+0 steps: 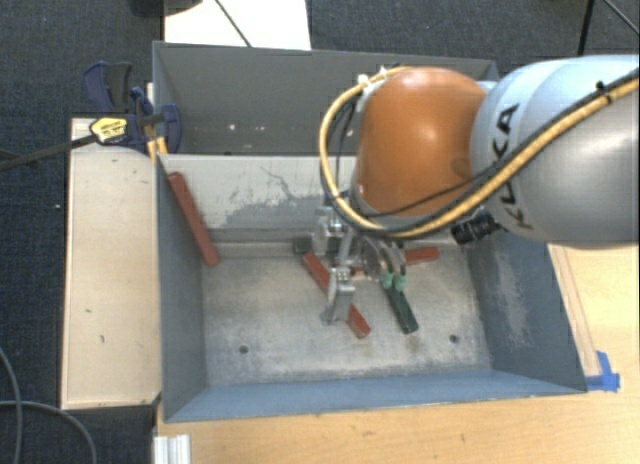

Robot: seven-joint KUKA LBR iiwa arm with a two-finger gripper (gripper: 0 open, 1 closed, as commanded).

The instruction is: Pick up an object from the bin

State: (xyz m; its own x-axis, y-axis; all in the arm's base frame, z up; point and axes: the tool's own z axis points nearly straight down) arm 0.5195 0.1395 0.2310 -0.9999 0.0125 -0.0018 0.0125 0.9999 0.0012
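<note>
My gripper [338,304] is low in the middle of the bin, right over a red-brown stick [358,327] that lies slantwise on the floor. The stick's two ends stick out on either side of the gripper and its middle is hidden. Whether the gripper grips the stick I cannot tell. Just to the right lies a dark green pen-like thing [403,313], pointing down and to the right. A short red-brown piece [425,253] shows behind it, partly under the arm.
A long red-brown stick [191,218] leans along the bin's left wall. The arm's orange cover and cables hang over the bin's back right and hide what lies below. The grey floor spreads bare to the left and front of the gripper.
</note>
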